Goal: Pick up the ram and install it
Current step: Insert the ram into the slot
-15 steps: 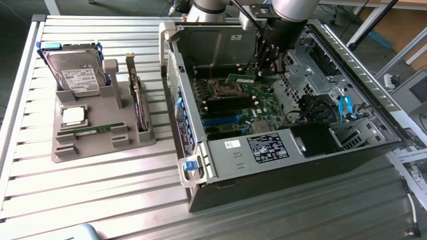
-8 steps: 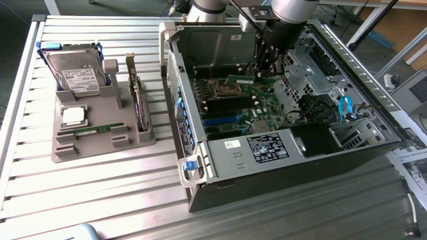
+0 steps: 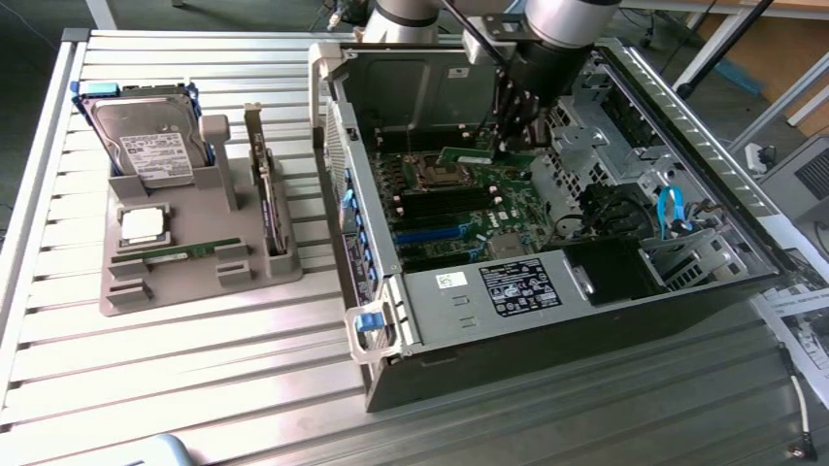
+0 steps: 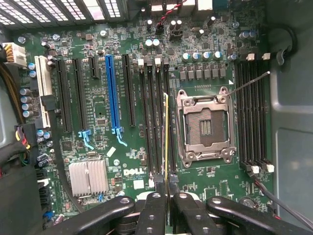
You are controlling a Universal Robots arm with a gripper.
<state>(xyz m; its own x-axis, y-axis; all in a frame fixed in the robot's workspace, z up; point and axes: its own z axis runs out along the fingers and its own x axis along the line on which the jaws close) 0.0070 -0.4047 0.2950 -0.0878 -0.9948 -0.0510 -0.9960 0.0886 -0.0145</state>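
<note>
Upper centre of the exterior view, inside the open computer case (image 3: 557, 340): gripper (image 3: 508, 144), reaching down from the arm between the case's rear wall and the drive cage (image 3: 583, 146), which stands close at the exterior view's right. Fingers together, clamped on the ram (image 3: 469, 155), a narrow green stick held on its long edge above the motherboard (image 3: 453, 209). From the wrist view the gripper (image 4: 166, 183) grips one end of the ram (image 4: 166, 132), seen edge-on as a thin line running lengthwise along the bank of black memory slots (image 4: 150, 122). Whether its lower edge touches a slot cannot be told. CPU socket (image 4: 204, 125), empty, its metal frame just beside the ram; a second slot bank (image 4: 252, 112) lies beyond the socket. Blue expansion slot (image 4: 110, 93) well apart on the other side. Left of the exterior view, on the slatted table (image 3: 194, 379): grey tray (image 3: 194, 286) bearing a hard drive (image 3: 149, 141), a square processor chip (image 3: 143, 225) and an upright bracketed card (image 3: 266, 194), with open table around it.
</note>
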